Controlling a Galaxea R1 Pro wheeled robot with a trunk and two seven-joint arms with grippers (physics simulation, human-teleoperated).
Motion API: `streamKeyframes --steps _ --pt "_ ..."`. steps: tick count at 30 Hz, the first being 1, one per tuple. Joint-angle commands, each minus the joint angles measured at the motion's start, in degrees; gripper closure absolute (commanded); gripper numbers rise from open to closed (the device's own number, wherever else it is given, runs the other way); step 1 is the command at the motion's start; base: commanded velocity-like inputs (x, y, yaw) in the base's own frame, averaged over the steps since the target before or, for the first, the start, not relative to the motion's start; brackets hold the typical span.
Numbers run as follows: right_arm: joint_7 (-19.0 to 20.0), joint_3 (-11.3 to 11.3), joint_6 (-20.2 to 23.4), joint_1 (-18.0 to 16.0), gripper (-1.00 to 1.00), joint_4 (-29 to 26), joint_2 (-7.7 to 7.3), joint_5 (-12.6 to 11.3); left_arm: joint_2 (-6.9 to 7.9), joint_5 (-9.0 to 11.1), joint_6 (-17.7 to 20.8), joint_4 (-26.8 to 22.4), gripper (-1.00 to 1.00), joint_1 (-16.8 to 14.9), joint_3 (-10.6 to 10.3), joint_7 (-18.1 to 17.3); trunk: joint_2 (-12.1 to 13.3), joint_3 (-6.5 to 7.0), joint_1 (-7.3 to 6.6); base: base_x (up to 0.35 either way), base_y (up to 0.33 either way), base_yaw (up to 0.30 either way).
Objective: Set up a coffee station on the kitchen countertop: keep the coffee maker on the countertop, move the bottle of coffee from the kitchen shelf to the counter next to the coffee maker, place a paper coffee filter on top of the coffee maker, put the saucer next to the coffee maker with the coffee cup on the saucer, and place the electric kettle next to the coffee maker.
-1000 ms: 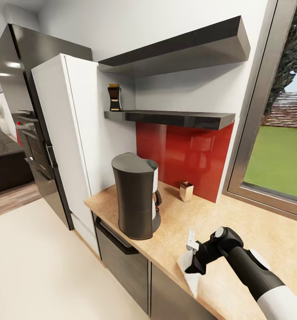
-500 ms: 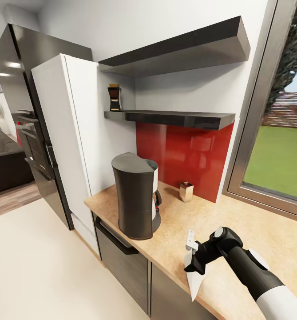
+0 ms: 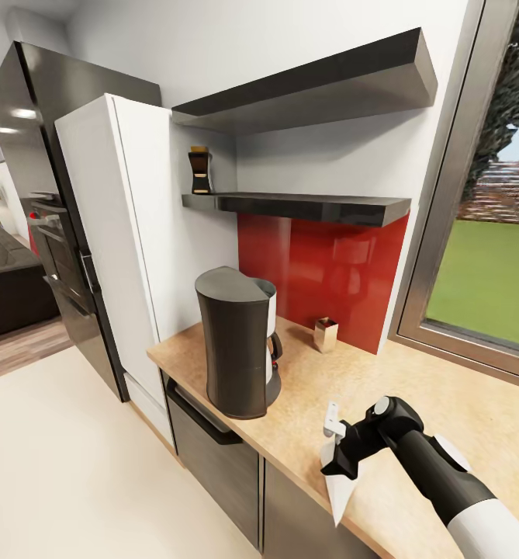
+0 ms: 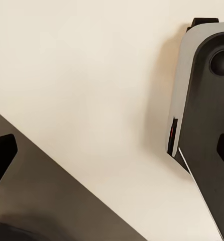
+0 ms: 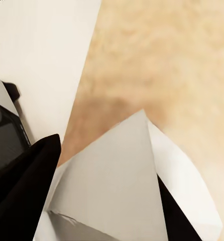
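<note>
The tall grey coffee maker stands on the kitchen countertop near its left end. The bottle of coffee sits at the left end of the lower kitchen shelf. My right gripper is over the countertop's front edge, right of the coffee maker, shut on a white paper coffee filter that hangs point down. In the right wrist view the filter lies between the dark fingers. My left gripper is open over the floor. Saucer, cup and kettle are out of view.
A small beige container stands by the red backsplash. A second black shelf hangs above the lower one. A white tall cabinet and a dark oven column are to the left, and a window to the right. The robot's base sits below the left gripper.
The right gripper has risen slightly, lifting the filter from lying flat on the counter edge so it hangs point down. In the last half second almost nothing moved.
</note>
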Motion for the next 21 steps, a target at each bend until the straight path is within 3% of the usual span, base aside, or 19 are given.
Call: streamKeyframes --steps 1,6,8,9,13,21 --pt "0.23 0.07 0.54 -0.03 1.00 -0.17 0.16 0.17 -0.02 -0.60 0.30 -0.10 -1.00 0.01 0.47 0.08 -0.04 -0.03 0.02 0.000 0.000 0.000" --pt "0.16 -0.14 0.58 -0.03 1.00 -1.01 1.52 0.33 -0.02 -0.61 0.32 -0.10 -1.00 0.01 0.47 0.05 -0.04 -0.03 0.02 0.000 0.000 0.000" --pt "0.07 -0.30 0.66 -0.03 1.00 -4.56 1.80 0.40 -0.02 -0.60 0.34 -0.10 -1.00 0.01 0.47 0.04 -0.04 -0.03 0.02 0.000 0.000 0.000" --pt "0.03 -0.47 0.85 -0.03 1.00 -9.47 1.95 0.43 -0.02 -0.61 0.32 -0.10 -1.00 0.01 0.47 0.04 -0.04 -0.03 0.02 0.000 0.000 0.000" --pt "0.01 -0.65 1.19 -0.53 1.00 -15.68 2.02 0.38 0.01 -0.61 0.30 -0.10 -1.00 0.01 0.47 0.04 -0.04 -0.03 0.02 0.000 0.000 0.000" --pt "-0.01 -0.80 7.48 -8.42 1.00 -17.35 1.97 0.50 0.05 -0.79 0.22 -0.17 -1.00 -0.07 0.31 -0.04 -0.04 -0.03 0.02 0.000 0.000 0.000"
